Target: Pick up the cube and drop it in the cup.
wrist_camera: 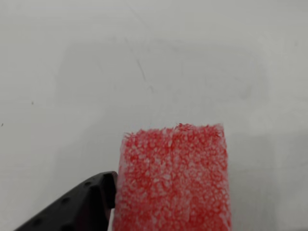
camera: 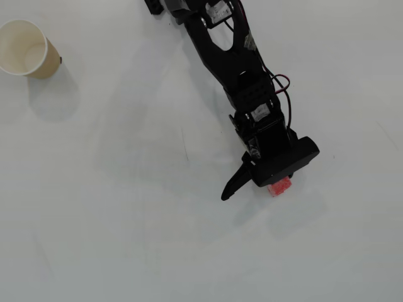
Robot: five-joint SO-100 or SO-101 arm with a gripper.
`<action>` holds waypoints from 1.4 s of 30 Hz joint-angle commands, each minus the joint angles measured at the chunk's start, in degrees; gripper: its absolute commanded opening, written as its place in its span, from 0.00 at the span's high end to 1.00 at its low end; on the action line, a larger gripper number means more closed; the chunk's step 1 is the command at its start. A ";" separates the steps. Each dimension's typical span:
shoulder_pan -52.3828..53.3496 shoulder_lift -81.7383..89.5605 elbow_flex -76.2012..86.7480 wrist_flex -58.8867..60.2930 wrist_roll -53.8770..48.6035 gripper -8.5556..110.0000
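While the black 2-finger gripper [camera: 252, 189] stands wide over the white table [camera: 126, 220], the small speckled red cube [wrist_camera: 173, 178] lies between its fingers, well apart from the cream-beige paper cup [camera: 28, 50].

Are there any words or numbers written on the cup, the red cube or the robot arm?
None can be read.
Cup: plain, no print showing.
Cube: only red speckles, no writing.
Arm: small white patches that may be stickers, too small and blurred to read.
Table: only faint marks, no writing.
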 commanded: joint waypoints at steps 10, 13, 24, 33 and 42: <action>0.35 2.46 -7.56 1.23 -0.88 0.52; 0.53 2.46 -7.56 2.55 -0.88 0.56; 1.23 2.64 -7.91 3.16 -0.62 0.69; 1.49 2.90 -8.00 4.66 -0.88 0.80; 2.20 2.90 -8.70 4.04 -0.88 0.87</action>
